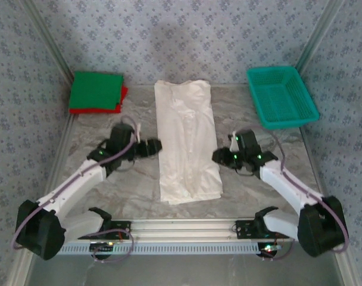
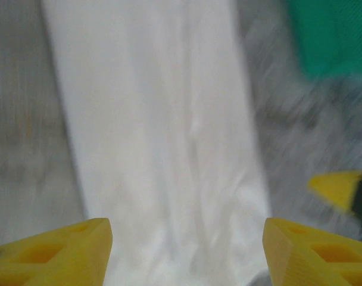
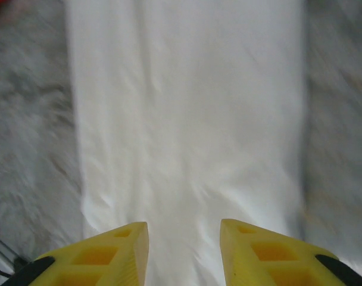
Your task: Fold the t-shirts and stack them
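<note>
Both empty, white shirt (image 1: 187,140) being flanked: left gripper (image 1: 152,146) wide at 9 o'clock, right gripper (image 1: 220,157) narrower at 3; level edge pinches being advised.

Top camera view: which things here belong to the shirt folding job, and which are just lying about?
Part of the job:
- off-white t-shirt, folded into a long strip at mid-table
- green t-shirt, folded, on top of the red one
- red t-shirt, folded, underneath

Just lying about:
- teal mesh basket, far right corner
</note>
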You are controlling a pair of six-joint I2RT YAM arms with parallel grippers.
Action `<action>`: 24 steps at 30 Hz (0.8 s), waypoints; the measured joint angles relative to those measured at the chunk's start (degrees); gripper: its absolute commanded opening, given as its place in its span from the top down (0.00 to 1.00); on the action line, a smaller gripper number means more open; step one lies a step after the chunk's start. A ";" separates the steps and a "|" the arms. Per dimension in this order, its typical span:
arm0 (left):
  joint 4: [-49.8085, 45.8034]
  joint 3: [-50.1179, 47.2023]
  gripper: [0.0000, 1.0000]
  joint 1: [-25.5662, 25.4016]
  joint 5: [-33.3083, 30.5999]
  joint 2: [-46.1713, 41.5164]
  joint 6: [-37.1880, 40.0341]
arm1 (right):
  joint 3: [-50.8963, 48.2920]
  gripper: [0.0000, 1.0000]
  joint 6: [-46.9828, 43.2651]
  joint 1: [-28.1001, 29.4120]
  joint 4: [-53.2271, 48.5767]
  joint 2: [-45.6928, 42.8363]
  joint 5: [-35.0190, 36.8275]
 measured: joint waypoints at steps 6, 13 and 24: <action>-5.92 -8.92 0.33 -5.79 0.22 -3.39 -5.14 | -4.90 0.57 1.07 -1.22 -5.70 -5.68 -2.23; -3.04 -12.63 0.34 -8.92 0.72 -4.35 -8.79 | -8.72 0.55 0.83 -1.79 -7.02 -3.54 -4.02; 1.03 -14.36 0.36 -13.25 0.72 0.81 -10.93 | -11.89 0.54 0.59 -2.08 -4.28 1.77 -5.92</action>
